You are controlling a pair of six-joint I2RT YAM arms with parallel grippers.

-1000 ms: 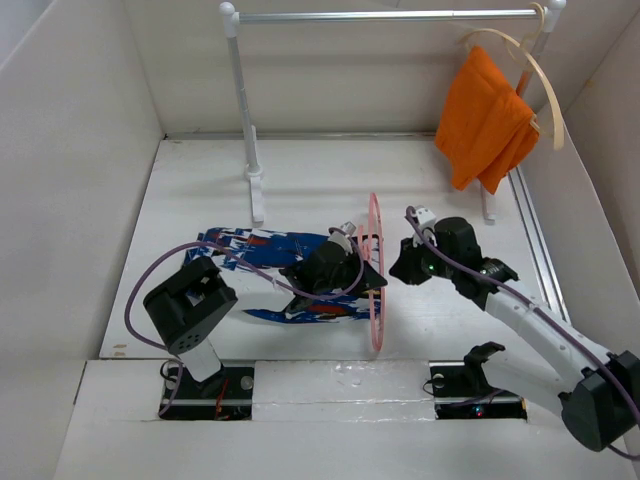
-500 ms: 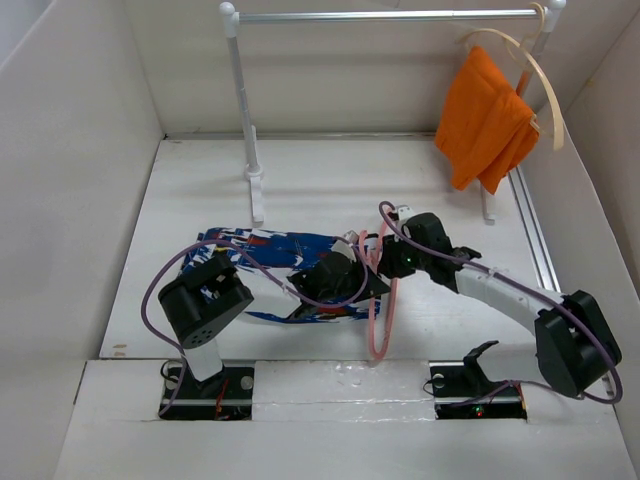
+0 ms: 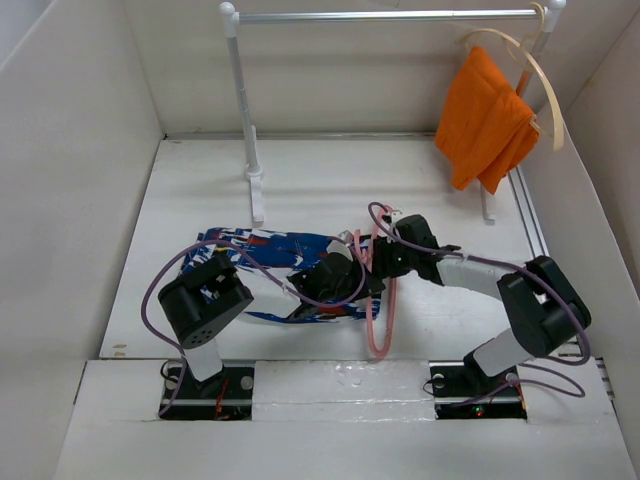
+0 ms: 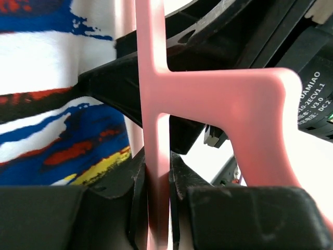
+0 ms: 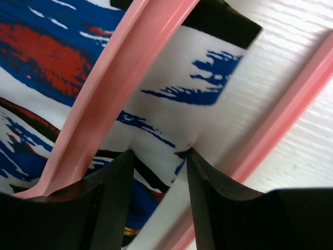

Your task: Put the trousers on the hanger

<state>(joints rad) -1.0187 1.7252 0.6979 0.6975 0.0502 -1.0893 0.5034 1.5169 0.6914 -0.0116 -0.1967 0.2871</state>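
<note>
The trousers [image 3: 255, 250] lie flat on the white table, left of centre. The pink hanger [image 3: 377, 320] stands on edge at their right end. My left gripper [image 3: 360, 282] is shut on the hanger's thin bar; in the left wrist view the bar [image 4: 156, 135] sits pinched in my gripper [image 4: 157, 174], with the trousers [image 4: 47, 104] behind. My right gripper [image 3: 380, 260] reaches in from the right at the hanger. In the right wrist view my gripper [image 5: 158, 152] is closing on the edge of the trousers [image 5: 156, 99], framed by the hanger's pink bars [image 5: 112, 91].
A white clothes rack [image 3: 245, 110] stands at the back with a rail [image 3: 390, 15] across the top. A plain orange cloth [image 3: 485, 120] hangs on a cream hanger [image 3: 548, 95] at its right end. White walls [image 3: 70, 150] enclose the table on three sides.
My right arm has come down and slightly left, bringing its gripper from right of the hanger up to the trousers' end. The hanger has tipped and shifted slightly. The left gripper keeps its hold.
</note>
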